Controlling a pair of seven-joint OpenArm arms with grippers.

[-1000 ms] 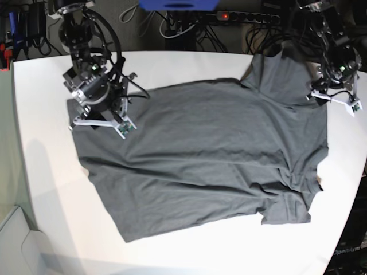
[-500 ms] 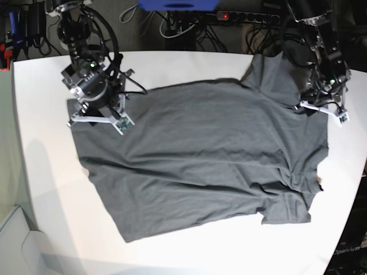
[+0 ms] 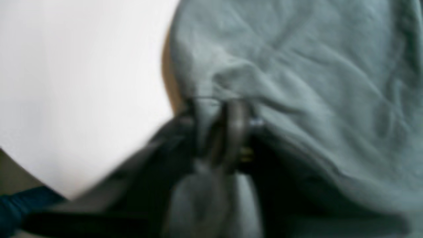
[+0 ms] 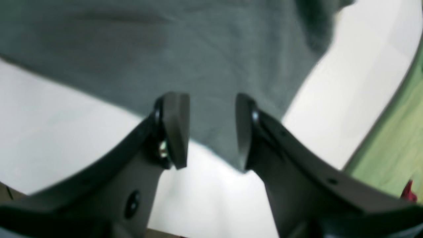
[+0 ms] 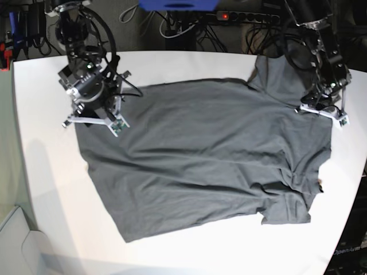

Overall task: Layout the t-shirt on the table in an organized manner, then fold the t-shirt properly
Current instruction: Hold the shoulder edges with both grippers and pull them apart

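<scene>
The dark grey t-shirt [image 5: 206, 160] lies spread, somewhat wrinkled, across the white table [image 5: 189, 246]. At the right of the base view my left gripper [image 5: 321, 110] is raised over the shirt near the upper sleeve. The blurred left wrist view shows that gripper [image 3: 224, 125] with its fingers together and a bunched fold of the t-shirt [image 3: 314, 82] pinched between them. At the base view's left, my right gripper [image 5: 92, 119] hovers at the shirt's corner. In the right wrist view this gripper [image 4: 210, 132] is open, its fingers [image 4: 175, 129] straddling the edge of the t-shirt [image 4: 198, 49].
A power strip [image 5: 229, 16] with a red light, cables and a blue object [image 5: 178, 4] lie beyond the table's far edge. The table's straight edge [image 5: 352, 195] runs some way off the shirt's right side. Green floor [image 4: 396, 148] shows past the table.
My left gripper has moved down-left over the shirt and shut on a fold of it. My right arm has drifted slightly up and left, staying open.
</scene>
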